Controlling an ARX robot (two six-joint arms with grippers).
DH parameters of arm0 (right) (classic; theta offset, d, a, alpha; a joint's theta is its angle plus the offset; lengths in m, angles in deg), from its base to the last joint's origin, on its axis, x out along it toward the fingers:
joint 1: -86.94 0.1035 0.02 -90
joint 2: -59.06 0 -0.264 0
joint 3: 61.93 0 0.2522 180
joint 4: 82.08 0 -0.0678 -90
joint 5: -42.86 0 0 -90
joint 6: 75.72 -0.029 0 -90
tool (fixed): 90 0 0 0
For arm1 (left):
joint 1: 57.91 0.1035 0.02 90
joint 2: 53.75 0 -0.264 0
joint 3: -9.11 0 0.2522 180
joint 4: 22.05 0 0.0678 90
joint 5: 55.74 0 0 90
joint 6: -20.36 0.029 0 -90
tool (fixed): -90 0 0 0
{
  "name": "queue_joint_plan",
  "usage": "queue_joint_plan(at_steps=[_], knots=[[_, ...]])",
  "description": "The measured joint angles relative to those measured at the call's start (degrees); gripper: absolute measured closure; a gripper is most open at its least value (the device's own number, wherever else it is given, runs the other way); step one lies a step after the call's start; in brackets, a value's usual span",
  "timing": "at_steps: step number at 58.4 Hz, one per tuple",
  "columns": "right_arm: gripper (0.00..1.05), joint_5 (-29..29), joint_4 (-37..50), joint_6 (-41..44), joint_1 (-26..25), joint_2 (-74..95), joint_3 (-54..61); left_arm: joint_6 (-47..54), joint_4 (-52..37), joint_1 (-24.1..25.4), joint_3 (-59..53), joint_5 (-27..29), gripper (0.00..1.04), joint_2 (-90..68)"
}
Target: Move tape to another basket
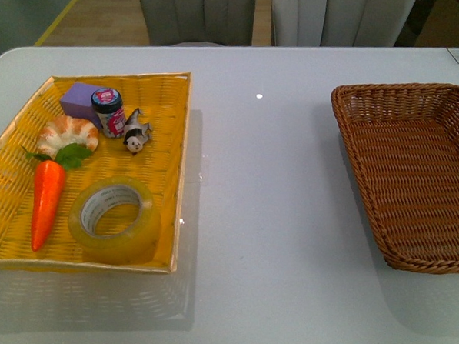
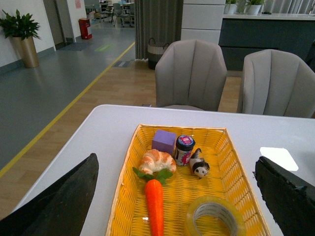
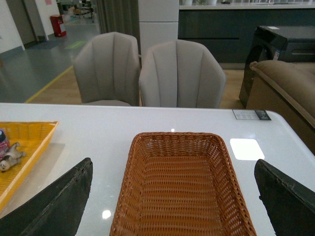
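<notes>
pre-grasp: tape [image 1: 114, 241] lies in yellow tray [image 1: 170, 136], basket [image 1: 414, 170] well apart. left gripper [image 2: 174, 162] and right gripper [image 3: 172, 163] both spread wide, holding nothing. next likely: left descends, straddles roll's wall.

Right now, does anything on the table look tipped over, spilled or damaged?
Nothing spilled or damaged. Only the small black-and-white toy animal seems to lie tipped beside the jar in the yellow tray. The tape lies flat; the basket sits upright.
</notes>
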Motion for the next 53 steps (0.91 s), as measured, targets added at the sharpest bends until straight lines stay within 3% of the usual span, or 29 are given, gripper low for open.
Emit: queue_joint_plan(at_steps=[26,28,32,36,41,53], knots=[[0.09,0.00,0.00,0.00,0.00,0.00,0.00,0.00,0.02,0.02,0.02,-0.09,0.09,-0.02],[0.09,0.00,0.00,0.00,0.00,0.00,0.00,-0.11,3.26,1.29,1.11,-4.48,0.09,-1.60],[0.09,-0.17,0.00,0.00,0.00,0.00,0.00,-0.74,18.69,6.60,8.68,-21.05,0.09,-12.61],[0.09,-0.11,0.00,0.00,0.00,0.00,0.00,-1.77,20.55,7.23,12.74,-27.30,0.09,-22.58],[0.09,-0.09,0.00,0.00,0.00,0.00,0.00,-2.43,13.97,5.88,16.61,-26.60,0.09,-32.92],[0.09,0.00,0.00,0.00,0.00,0.00,0.00,-5.01,-5.68,0.76,27.45,-16.87,0.09,-64.52]])
